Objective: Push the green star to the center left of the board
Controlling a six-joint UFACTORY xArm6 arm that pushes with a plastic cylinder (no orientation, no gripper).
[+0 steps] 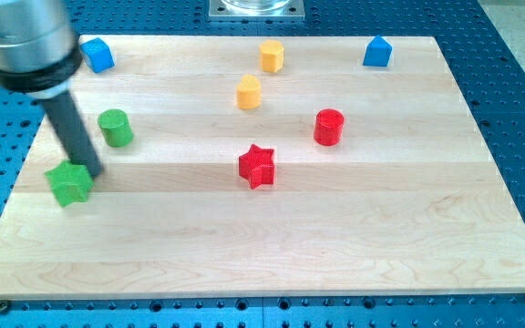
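- Pale wooden board (272, 264), laid in light planks on a blue perforated table (518, 109), lies bare along its near edge at the view's bottom.
- Next in, at the view's left, sits the green star-shaped block (69, 183), close to the board's left edge and roughly midway up it; by my judgement it is already at or very near the center left.
- The dark straight rod comes down from a grey cylinder at the view's top left, and what the rig calls my tip (92, 173) rests against the star's right upper side, touching or just beside it. No claw is fitted, so nothing is grasped; the rod can only shove.
- The star looks small, rigid and light, likely to slide easily on smooth wood. Its points may let it spin if nudged off-centre, so contact through the middle of a side seems wisest, and gently, since the edge is near.
- Toward the middle stands a red star-shaped block (257, 166), well apart from the green one.
- Farther back, a green cylinder block (115, 128) stands near the rod, and a red cylinder block (329, 127) at the view's right.
- Beyond them, a yellow rounded block (249, 92) and a yellow hexagonal block (272, 56).
- At the far edge, a blue block (97, 55) at left and a blue house-shaped block (377, 52) at right.
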